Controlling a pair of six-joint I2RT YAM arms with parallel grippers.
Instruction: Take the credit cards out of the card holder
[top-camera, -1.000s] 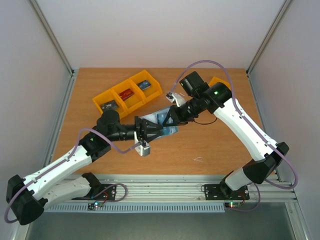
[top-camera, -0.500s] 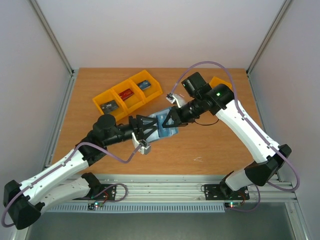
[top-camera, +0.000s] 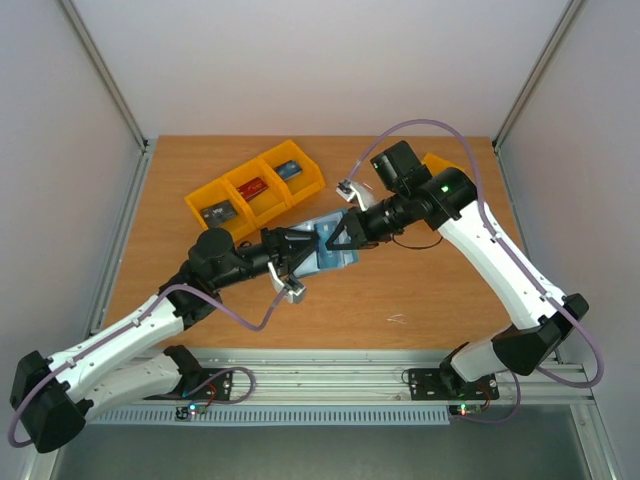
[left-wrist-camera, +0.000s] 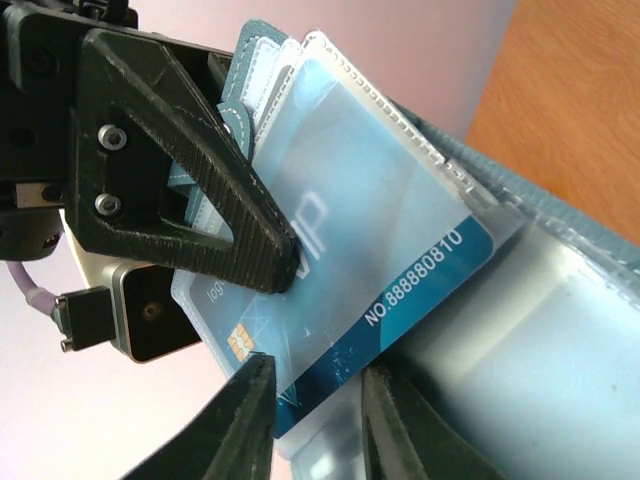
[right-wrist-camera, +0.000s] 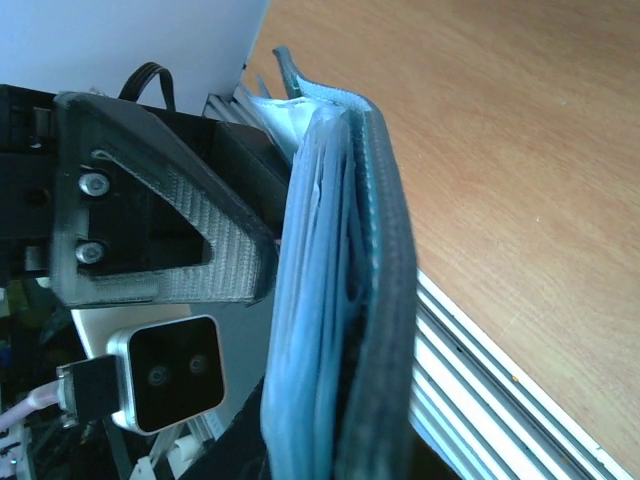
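Note:
The blue-teal card holder (top-camera: 328, 252) hangs above the table between my two grippers. My right gripper (top-camera: 338, 236) is shut on it; the right wrist view shows it edge-on (right-wrist-camera: 370, 250) between my right gripper's (right-wrist-camera: 335, 455) jaws. In the left wrist view a blue credit card (left-wrist-camera: 380, 250) printed "NO.888880810" sticks out of a clear pocket of the card holder (left-wrist-camera: 560, 330). My left gripper (left-wrist-camera: 315, 420) is open, its jaws a narrow gap apart on either side of the card's lower corner. It also shows in the top view (top-camera: 297, 246).
Three joined orange bins (top-camera: 262, 200) stand at the back left, holding a dark grey card (top-camera: 215, 212), a red card (top-camera: 253, 187) and a blue card (top-camera: 290, 170). Another orange bin (top-camera: 437, 162) peeks out behind the right arm. The table's near edge rail (top-camera: 330, 360) lies below.
My left gripper has moved level toward the card holder, so its jaws now straddle the blue card's corner. My right gripper has kept its hold and shifted slightly.

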